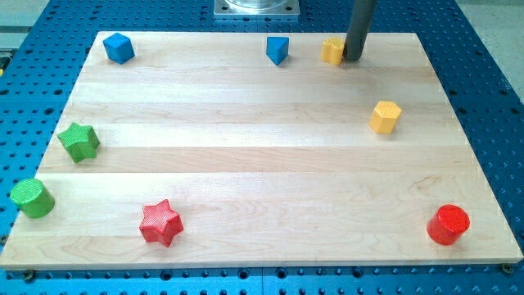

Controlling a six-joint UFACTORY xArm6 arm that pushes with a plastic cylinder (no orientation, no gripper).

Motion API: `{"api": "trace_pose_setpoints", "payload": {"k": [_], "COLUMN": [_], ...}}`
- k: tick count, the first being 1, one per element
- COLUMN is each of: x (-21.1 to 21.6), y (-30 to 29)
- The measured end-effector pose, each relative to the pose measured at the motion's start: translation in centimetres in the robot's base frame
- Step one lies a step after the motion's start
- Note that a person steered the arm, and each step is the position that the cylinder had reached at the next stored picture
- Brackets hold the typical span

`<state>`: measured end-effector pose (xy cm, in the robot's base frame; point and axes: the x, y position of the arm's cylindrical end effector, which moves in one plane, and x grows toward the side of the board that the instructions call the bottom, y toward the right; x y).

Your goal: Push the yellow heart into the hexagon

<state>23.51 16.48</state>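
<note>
From my remote seat I see my tip (353, 58) planted near the top edge of the wooden board (246, 164), touching or just beside the right side of the yellow heart (332, 50). There is no claw on this arm, only the dark rod, so I cannot speak of spread or pinched jaws.

Taking the yellow heart as my landmark: the yellow hexagon (385, 116) lies below it and to the view's right, well apart. A blue triangular block (277, 50) sits near it on the view's left, and a blue cube (119, 47) sits far left along the same top edge. The green star (79, 141) and green cylinder (32, 197) are far off to the lower left, the red star (160, 222) low and left, the red cylinder (448, 224) low and right.
</note>
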Motion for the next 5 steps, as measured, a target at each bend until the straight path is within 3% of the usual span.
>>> {"api": "trace_pose_setpoints", "payload": {"k": [1,2,3,4,5], "x": [-1.2,3.3,2.6,5.1,6.3], "y": [-3.2,-5.3,-5.6,-8.1,-3.0]}}
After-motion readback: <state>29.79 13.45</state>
